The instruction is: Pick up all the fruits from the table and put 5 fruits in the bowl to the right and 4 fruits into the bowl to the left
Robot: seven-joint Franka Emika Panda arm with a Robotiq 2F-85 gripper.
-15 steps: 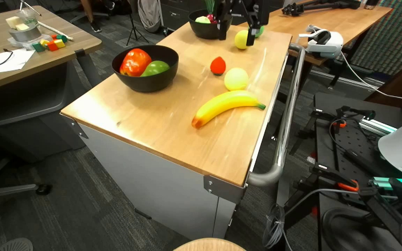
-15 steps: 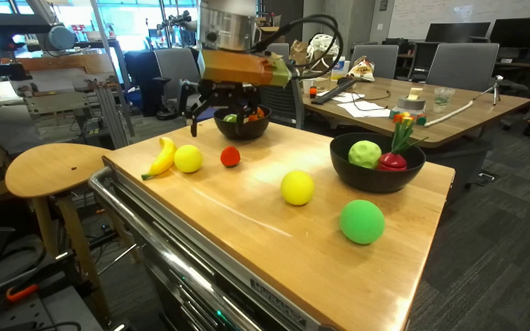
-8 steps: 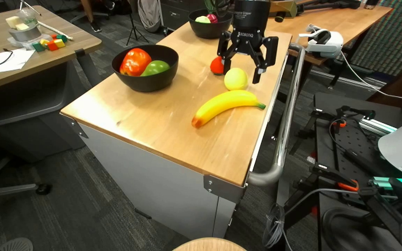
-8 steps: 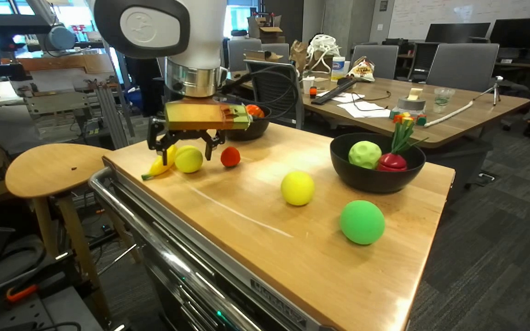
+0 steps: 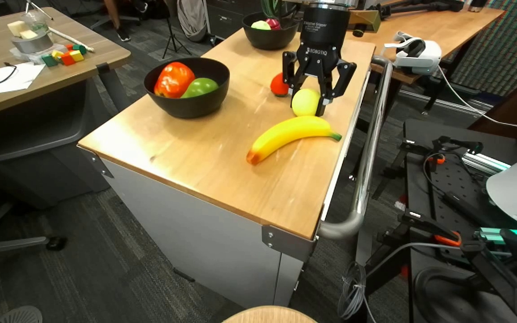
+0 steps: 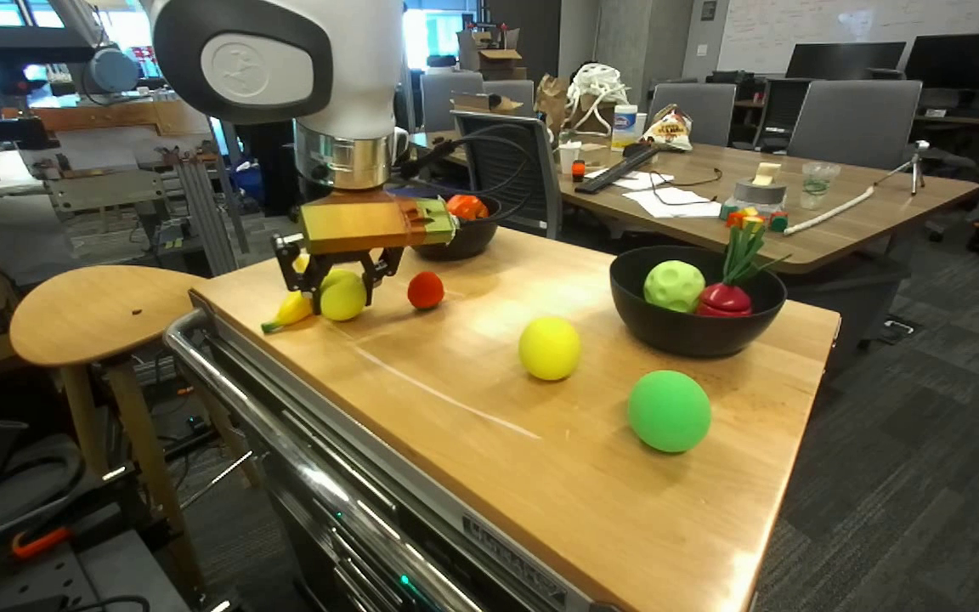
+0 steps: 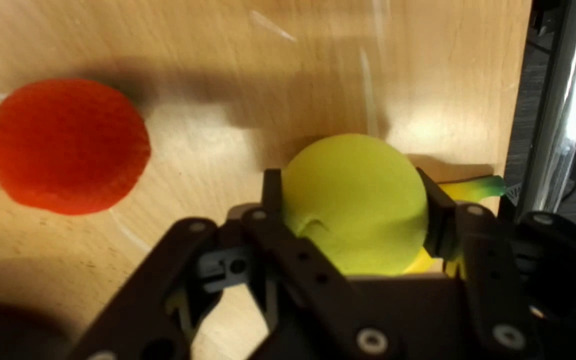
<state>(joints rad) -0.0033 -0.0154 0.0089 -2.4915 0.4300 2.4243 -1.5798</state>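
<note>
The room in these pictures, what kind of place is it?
Probably a robot lab or an office: it has a robot arm, a whiteboard and dark monitors.

Arm (image 6: 285, 64): overhead | hand (image 5: 307, 106): pointing down, gripping | fingers (image 7: 272, 194): partway together

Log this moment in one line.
black two-finger gripper | gripping round yellow fruit | beside curved yellow banana | not yet placed

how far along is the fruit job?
Looks done, four: red-orange fruit and green fruit in one bowl; pale-green fruit and leafy red fruit in the other bowl.
In hand: yellow ball between the fingers, not visibly lifted.
Left on the table: banana, small red fruit, second yellow ball, green ball.
</note>
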